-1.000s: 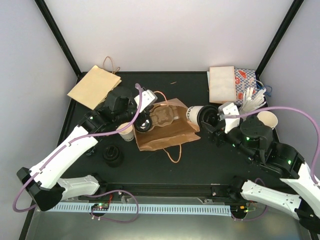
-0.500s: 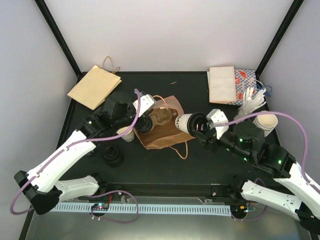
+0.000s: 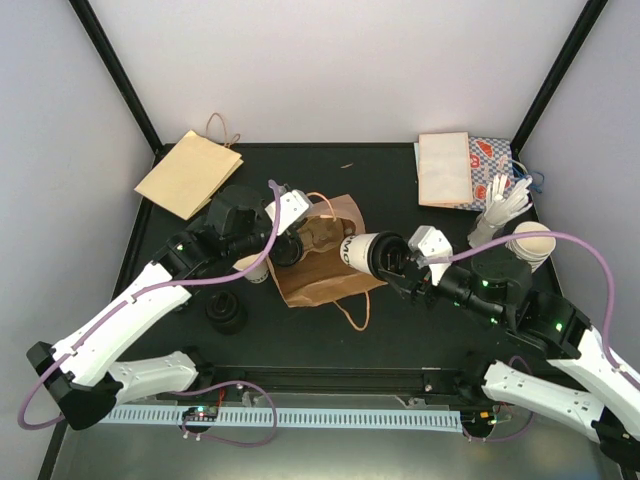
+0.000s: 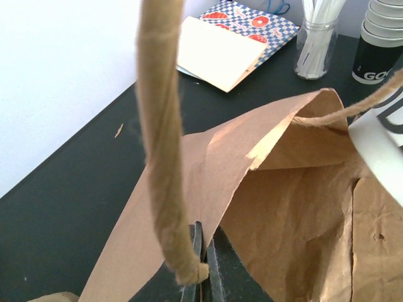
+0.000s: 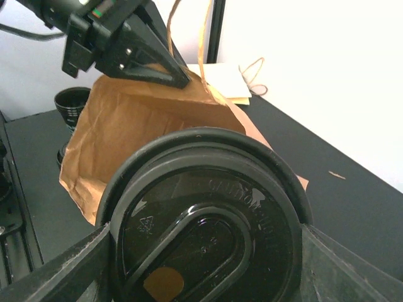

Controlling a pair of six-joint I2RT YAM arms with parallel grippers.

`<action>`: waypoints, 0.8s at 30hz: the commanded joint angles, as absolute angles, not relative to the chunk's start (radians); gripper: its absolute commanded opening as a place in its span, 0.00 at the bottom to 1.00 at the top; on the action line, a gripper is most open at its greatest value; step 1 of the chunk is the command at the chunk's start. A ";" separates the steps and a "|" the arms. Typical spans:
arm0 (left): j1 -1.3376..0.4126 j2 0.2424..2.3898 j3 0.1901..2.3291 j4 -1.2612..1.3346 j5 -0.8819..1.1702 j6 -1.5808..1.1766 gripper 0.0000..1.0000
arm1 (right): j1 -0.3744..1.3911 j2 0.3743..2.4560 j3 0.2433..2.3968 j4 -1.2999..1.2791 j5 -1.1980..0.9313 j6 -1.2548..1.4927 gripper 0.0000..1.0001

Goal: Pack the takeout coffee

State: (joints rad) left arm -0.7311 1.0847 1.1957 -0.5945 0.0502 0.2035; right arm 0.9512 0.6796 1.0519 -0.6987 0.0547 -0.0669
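The right pincer (image 3: 392,260) is clamped on the coffee cup (image 3: 360,250), a finger on each side near its black lid (image 5: 204,233). The cup lies on its side in the air above the dark worktop (image 3: 400,330), lid toward the right arm and base pointing at the open mouth of the brown paper bag (image 3: 320,270) in the middle. Whether the base has crossed inside the opening, I cannot tell. The left pincer (image 4: 201,270) is closed tight on the bag's upper edge, lifting it so the mouth gapes, with 1 twisted handle (image 4: 160,138) looping up past it. A second bag (image 3: 188,172) lies flat at the back left, and a stack of cups (image 3: 530,242) stands at the right.
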 commanded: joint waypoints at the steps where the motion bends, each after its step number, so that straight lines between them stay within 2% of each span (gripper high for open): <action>1: -0.747 1.098 1.228 -0.560 0.046 0.200 0.01 | 0.949 0.647 1.081 -0.666 0.019 -0.092 0.59; 11: -0.771 1.128 1.243 -0.547 0.035 0.198 0.01 | 0.950 0.646 1.063 -0.654 -0.109 -0.124 0.58; 24: -0.787 1.137 1.256 -0.551 0.022 0.201 0.02 | 0.953 0.704 1.012 -0.621 -0.088 -0.187 0.57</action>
